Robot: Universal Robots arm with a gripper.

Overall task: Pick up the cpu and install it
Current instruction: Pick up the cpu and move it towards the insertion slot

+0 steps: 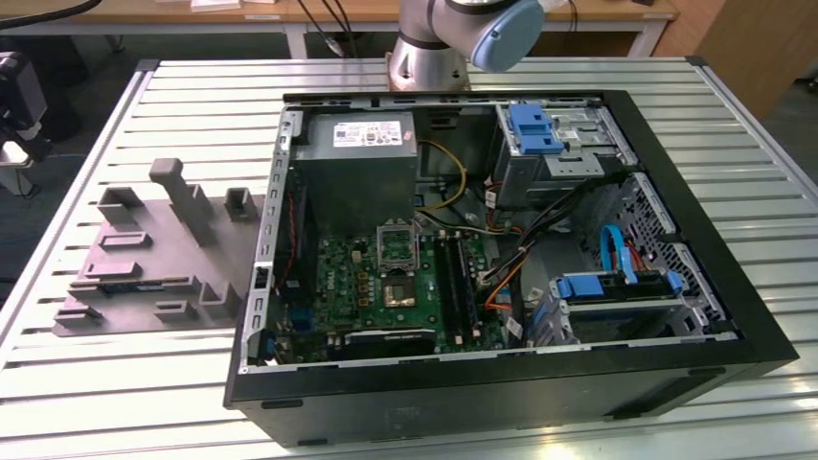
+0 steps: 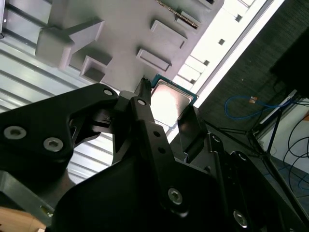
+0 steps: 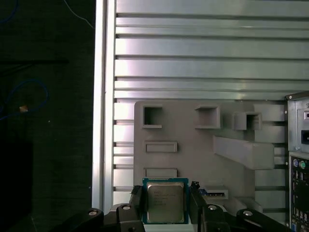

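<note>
The jaws stand clamped on the cpu [image 3: 165, 205], one finger [image 3: 136, 198] against each of two opposite edges, silvery top facing the camera in both wrist views. The gripper [image 3: 165, 189] holds it over the left part of the tray [image 3: 193, 159]. It appears lifted clear of the tray, though the angle leaves that unsure.

The hold is on thin edges only, so the main risk is slip. A jolt or a small twist could tilt the chip in the fingers or drop it onto the tray's raised blocks [image 3: 244, 152] or the slatted table [image 3: 193, 48]. A chip skewed in the grip would meet the socket [image 1: 398, 287] crooked and could damage the contacts.

In the exterior view the socket sits low on the green board inside the open case [image 1: 715, 287], well apart from the tray. The case wall [image 1: 271, 220] stands between them. The grey box [image 1: 358, 163] is just beside the socket, and loose cables [image 1: 537, 230] are near it, crowding any approach.
</note>
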